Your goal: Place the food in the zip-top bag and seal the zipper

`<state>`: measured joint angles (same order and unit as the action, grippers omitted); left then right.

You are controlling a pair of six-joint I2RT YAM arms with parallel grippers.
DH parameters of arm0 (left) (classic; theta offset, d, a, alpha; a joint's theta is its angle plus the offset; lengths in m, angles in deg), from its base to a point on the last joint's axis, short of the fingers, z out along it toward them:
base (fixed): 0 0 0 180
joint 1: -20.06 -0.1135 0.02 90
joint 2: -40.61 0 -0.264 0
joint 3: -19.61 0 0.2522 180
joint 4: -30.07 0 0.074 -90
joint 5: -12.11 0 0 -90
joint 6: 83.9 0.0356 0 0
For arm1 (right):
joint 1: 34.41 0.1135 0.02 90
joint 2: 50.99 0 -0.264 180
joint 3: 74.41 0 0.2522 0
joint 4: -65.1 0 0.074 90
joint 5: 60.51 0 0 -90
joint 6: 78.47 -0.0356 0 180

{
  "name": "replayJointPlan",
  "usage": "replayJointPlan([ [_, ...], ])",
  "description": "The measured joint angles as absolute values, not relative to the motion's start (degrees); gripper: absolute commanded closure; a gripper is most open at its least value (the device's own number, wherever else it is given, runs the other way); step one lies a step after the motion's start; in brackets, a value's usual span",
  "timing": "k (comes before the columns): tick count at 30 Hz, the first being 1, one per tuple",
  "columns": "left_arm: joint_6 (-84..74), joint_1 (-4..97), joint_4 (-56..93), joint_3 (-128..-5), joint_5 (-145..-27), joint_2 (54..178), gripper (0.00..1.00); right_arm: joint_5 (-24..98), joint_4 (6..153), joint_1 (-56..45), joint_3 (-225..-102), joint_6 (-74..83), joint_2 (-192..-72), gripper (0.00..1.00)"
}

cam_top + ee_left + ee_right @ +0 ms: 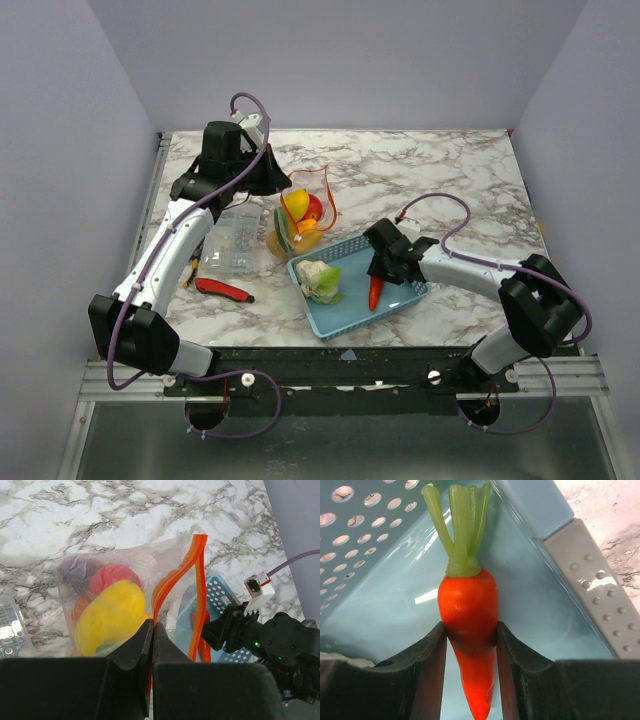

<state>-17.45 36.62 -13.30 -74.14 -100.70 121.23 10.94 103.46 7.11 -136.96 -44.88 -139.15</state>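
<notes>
The zip-top bag [300, 218] stands open behind the blue basket [330, 328]. It holds a yellow fruit [112, 612], a red one [114, 574] and a purple one [74, 570]. My left gripper [279, 186] is shut on the near side of the red-orange zipper [162, 587] and holds the mouth up. The far zipper strip [198, 570] hangs free. My right gripper [378, 272] is down in the basket, jaws pressed on both sides of an orange carrot [469, 605] with a green top. A white-and-green cauliflower [320, 280] lies in the basket's left part.
A clear rigid box [229, 244] sits left of the bag. A red-and-black handled tool [224, 290] lies in front of it. The basket's perforated wall [365, 540] is close behind the carrot. Purple walls enclose the marble table.
</notes>
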Motion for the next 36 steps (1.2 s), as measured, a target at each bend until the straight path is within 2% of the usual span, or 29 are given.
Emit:
replayJointPlan([
  [3,-17.45,36.62,-13.30,-74.14,-100.70,121.23,1.00,11.01,104.40,7.11,-136.96,-45.03,-138.24,0.86],
  [7,-17.45,36.62,-13.30,-74.14,-100.70,121.23,1.00,11.01,105.95,7.11,-136.96,-44.94,-132.60,0.88],
  [13,-17.48,36.62,-13.30,-74.14,-100.70,121.23,1.00,12.21,103.65,7.11,-136.98,-42.14,-120.77,0.89],
  [17,-17.45,36.62,-13.30,-74.14,-100.70,121.23,1.00,14.14,100.81,7.11,-137.36,-39.56,-116.97,0.90],
  [28,-17.45,36.62,-13.30,-74.14,-100.70,121.23,1.00,16.91,98.43,7.11,-136.77,-39.46,-117.47,0.90],
  [36,-17.45,36.62,-13.28,-74.14,-100.70,121.23,1.00,29.96,94.76,7.11,-139.24,-34.06,-119.94,0.87],
])
